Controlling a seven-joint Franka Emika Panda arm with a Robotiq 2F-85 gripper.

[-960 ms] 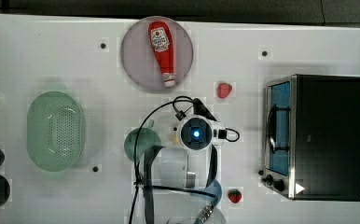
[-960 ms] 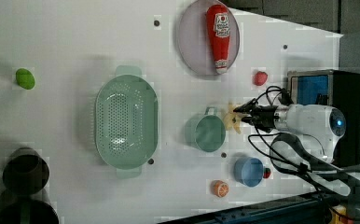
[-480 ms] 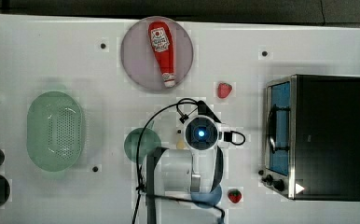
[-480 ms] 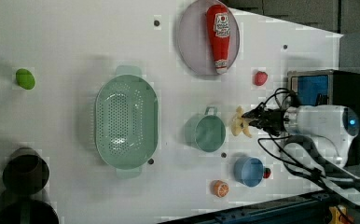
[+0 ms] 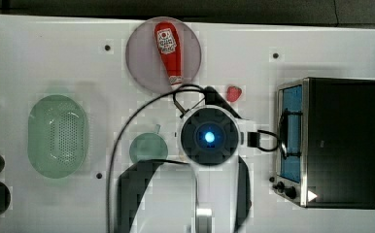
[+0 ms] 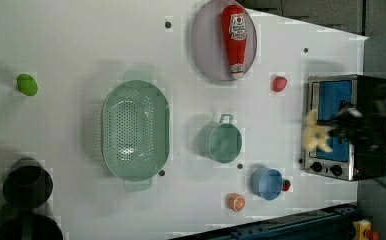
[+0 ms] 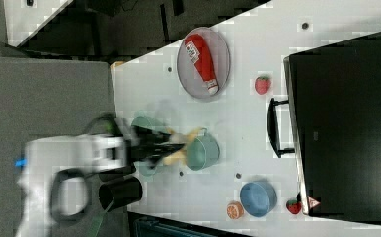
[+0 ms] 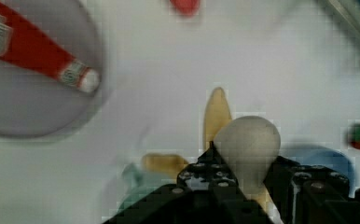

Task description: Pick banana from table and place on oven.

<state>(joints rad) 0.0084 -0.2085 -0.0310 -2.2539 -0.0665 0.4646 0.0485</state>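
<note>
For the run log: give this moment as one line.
phase: carry | gripper: shut on banana | banana: lifted off table | oven: top bare

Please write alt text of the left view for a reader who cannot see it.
A blurred black pincer holds a pale banana in front of the oven at the left view's right. The white table carries a green colander and a ketchup bottle on a plate.

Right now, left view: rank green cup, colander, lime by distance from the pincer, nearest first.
1. green cup, mid-table, nearest the pincer holding the banana.
2. colander, farther toward the left view's left.
3. lime, at the left view's far left.
</note>
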